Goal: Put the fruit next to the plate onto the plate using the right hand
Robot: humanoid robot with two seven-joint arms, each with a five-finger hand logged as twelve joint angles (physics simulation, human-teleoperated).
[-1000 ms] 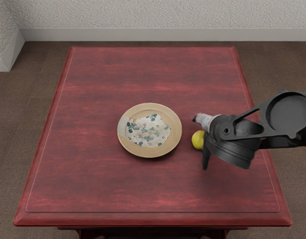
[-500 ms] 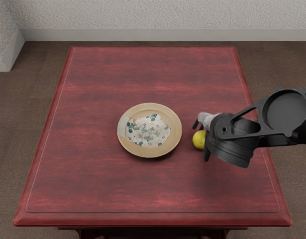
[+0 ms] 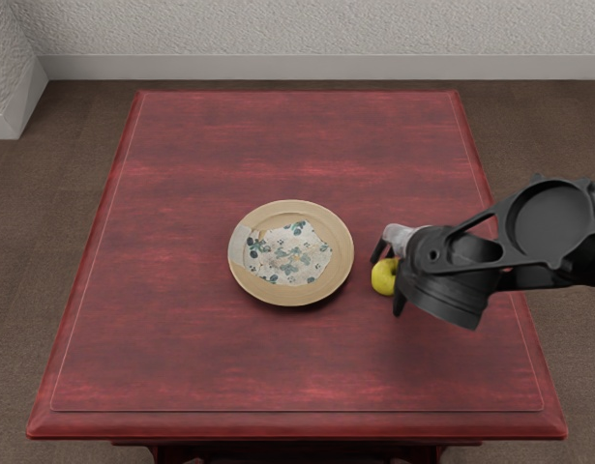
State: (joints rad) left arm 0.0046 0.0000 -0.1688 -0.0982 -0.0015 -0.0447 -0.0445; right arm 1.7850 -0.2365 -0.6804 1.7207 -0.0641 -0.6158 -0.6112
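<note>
Yellow apple on the table (image 3: pixel 229 155), just right of the plate (image 3: pixel 342 253) — half hidden by the right hand (image 3: pixel 405 263); its axis and the grip I cannot tell.

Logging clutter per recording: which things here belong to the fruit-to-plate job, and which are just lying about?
Part of the job:
- yellow fruit, on the table beside the plate's right edge
- plate, patterned, no fruit on it
- right hand, down at the fruit

Not part of it:
- red table, only the support
- floor and wall behind
</note>
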